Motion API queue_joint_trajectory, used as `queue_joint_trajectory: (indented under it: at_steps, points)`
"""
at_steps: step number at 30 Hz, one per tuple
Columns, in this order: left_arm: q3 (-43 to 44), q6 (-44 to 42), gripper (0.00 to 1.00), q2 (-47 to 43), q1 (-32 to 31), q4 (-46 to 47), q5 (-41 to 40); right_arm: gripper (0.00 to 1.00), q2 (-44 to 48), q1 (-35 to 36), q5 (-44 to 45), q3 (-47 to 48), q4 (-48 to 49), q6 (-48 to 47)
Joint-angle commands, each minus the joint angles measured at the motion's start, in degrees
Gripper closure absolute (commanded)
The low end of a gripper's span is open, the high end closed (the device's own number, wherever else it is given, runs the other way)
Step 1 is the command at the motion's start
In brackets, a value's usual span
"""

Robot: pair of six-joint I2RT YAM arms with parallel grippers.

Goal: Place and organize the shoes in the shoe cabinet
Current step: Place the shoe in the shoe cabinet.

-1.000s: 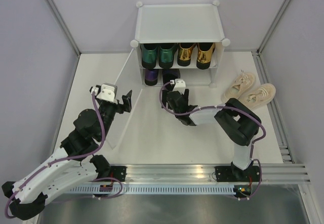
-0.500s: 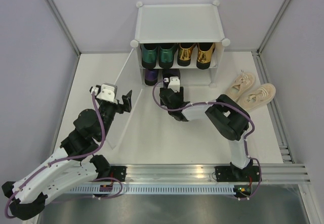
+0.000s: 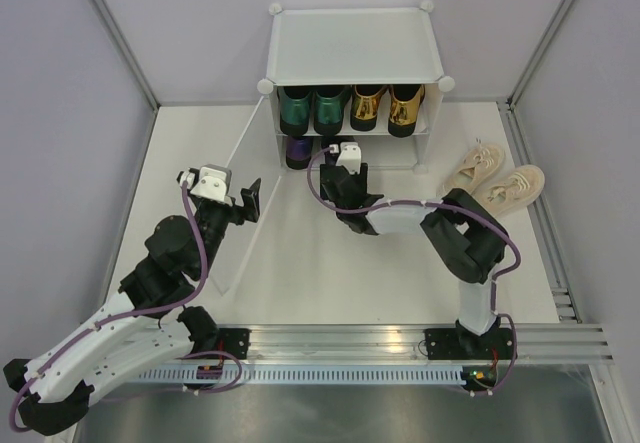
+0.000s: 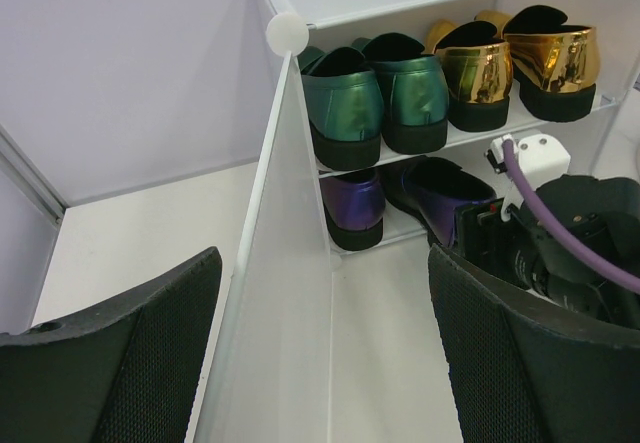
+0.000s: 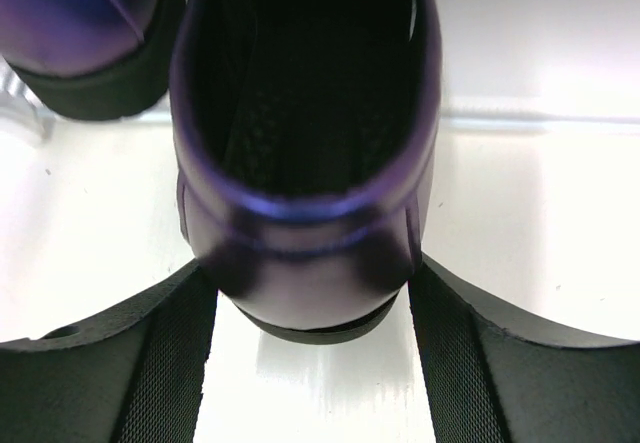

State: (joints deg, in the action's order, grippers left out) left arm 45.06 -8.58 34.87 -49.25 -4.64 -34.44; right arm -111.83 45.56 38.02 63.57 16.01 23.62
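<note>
Item 1, right pincer (image 5: pixel 310 283): mine, clenched on the heel of one dark purple shoe (image 5: pixel 300 263), a pad pressed to each side of it. The shoe's heel faces me and its toe points into the lower tier of the shoe cabinet (image 3: pixel 355 43).

Item 2, second purple shoe (image 5: pixel 80 23): lower tier, just left of the held one.

Item 3, green loafers (image 4: pixel 375 98): a pair on the upper tier, left half, heels outward.

Item 4, gold loafers (image 4: pixel 520 58): a pair on the upper tier, right half, heels outward.

Item 5, beige sneakers (image 3: pixel 495 181): a pair on the table (image 3: pixel 300 253), right of the cabinet and outside it.

Item 6, left pincer (image 4: pixel 322 293): mine, released, its fingers spread to either side of the frosted door panel (image 4: pixel 285 293), which is swung open and seen edge-on. I grasp nothing with it.
</note>
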Motion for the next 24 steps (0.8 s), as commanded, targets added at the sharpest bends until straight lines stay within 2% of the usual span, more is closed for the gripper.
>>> queue_joint_trajectory:
  at_steps: [1, 6, 24]
  points:
    - [1.3, 0.0, 0.13, -0.4, -0.1, 0.3, -0.5, 0.66, 4.5, -2.1, 2.1, 1.5, 0.9, -0.9]
    - [1.3, 0.0, 0.13, -0.5, -0.1, 0.3, -0.3, 0.7, 5.1, -4.0, 0.6, 0.9, 3.8, -2.5]
    - [1.3, 0.1, 0.13, -1.0, -0.1, 0.3, -0.2, 0.7, -3.7, -5.4, -0.8, 8.8, 11.1, -9.6]
